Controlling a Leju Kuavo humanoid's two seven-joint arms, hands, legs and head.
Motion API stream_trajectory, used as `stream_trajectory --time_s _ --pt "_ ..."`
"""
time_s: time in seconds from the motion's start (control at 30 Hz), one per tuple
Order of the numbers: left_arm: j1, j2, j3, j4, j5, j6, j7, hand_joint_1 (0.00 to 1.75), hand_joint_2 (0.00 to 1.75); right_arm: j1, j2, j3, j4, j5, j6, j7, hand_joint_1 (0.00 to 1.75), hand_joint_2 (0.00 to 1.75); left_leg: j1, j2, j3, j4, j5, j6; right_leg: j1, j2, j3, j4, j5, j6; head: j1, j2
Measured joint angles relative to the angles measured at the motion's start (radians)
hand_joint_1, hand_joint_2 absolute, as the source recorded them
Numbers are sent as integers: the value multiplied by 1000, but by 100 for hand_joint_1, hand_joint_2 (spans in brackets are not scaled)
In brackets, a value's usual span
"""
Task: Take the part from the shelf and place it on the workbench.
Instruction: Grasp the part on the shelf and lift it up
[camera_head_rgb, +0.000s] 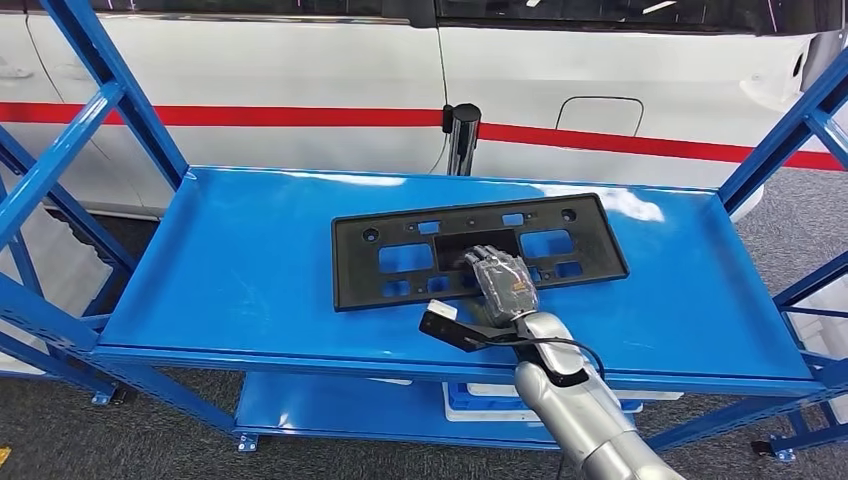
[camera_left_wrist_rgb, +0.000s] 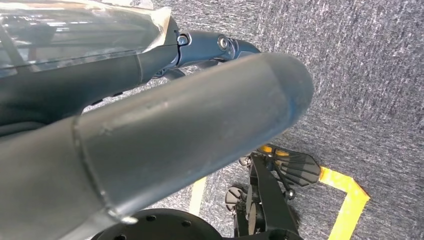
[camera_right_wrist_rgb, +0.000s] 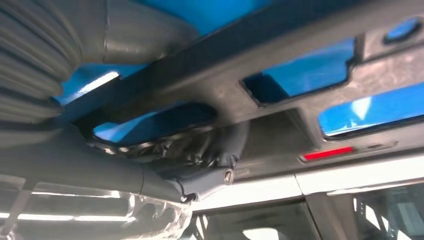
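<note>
The part (camera_head_rgb: 355, 270) is a flat black plastic frame with several cutouts, lying near the middle of the blue shelf's top deck (camera_head_rgb: 230, 260). My right hand (camera_head_rgb: 505, 282) reaches in from the front and lies over its near edge, with the fingers hooked into the central opening. In the right wrist view the frame's rail (camera_right_wrist_rgb: 300, 55) passes between the grey thumb and the curled dark fingers (camera_right_wrist_rgb: 210, 150), so the hand grips it. My left hand (camera_left_wrist_rgb: 165, 130) hangs over grey carpet with thumb and fingers stretched out, holding nothing.
Blue slanted uprights (camera_head_rgb: 70, 140) flank both ends of the shelf. A white car stands close behind, with a red barrier belt and a black post (camera_head_rgb: 462, 135) in front of it. A lower deck (camera_head_rgb: 330, 405) carries a white and blue crate (camera_head_rgb: 480, 400).
</note>
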Motion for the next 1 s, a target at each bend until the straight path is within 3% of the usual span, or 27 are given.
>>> stream_trajectory --time_s 0.13,0.3,0.57,0.63,0.83,1.0 --pt "0 0 0 0 -10 5 -13 0 0 22 -9 -23 -18 31 -34 -4 175 175 0 0 1 0 0 0 0 0 -6 0 -1 0 0 0" --pt "0 0 2 0 -11 19 -27 0 0 62 -28 -37 -56 175 -144 18 175 175 0 0 0 0 -1 0 0 0 -1 0 -1 3 0 0" --pt "-2 0 31 0 2 65 -76 0 0 71 -16 -44 -73 248 -155 8 175 175 0 0 0 0 0 0 1 0 1 0 -1 4 0 0" --pt "-2 0 42 0 13 85 -127 0 0 67 -8 -46 -75 240 -167 -5 175 175 0 0 -1 0 0 0 1 0 1 0 -1 4 0 0" --pt "-6 -3 93 0 65 111 -385 0 0 42 -3 -72 -152 168 -239 -60 175 175 0 0 -1 0 0 0 1 0 1 0 -1 4 0 0" --pt "-11 -4 120 0 71 89 -422 0 0 0 -4 -95 -229 132 -247 -76 175 175 -1 0 -1 0 0 0 1 0 1 0 -1 4 0 0"
